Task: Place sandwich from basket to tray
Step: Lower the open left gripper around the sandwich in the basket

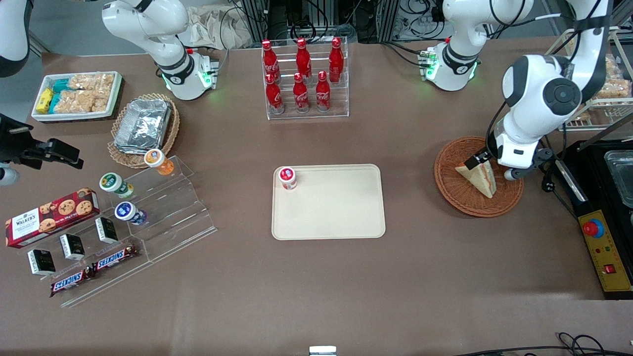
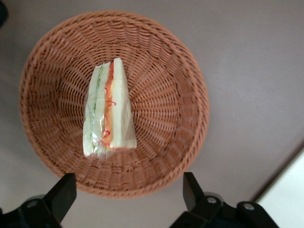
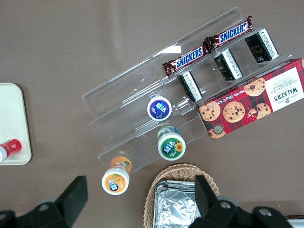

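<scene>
The sandwich, a wrapped white-bread wedge with red and green filling, lies in the round reddish-brown wicker basket toward the working arm's end of the table. The left arm's gripper hangs above the basket, open, with nothing between its fingers. In the left wrist view the sandwich rests on its side near the middle of the basket, and the gripper straddles the basket's rim, well clear of the bread. The beige tray sits mid-table.
A small red-lidded cup stands on a corner of the tray. A clear rack of red cola bottles is farther from the camera than the tray. A black appliance and yellow control box stand beside the basket. Snack displays fill the parked arm's end.
</scene>
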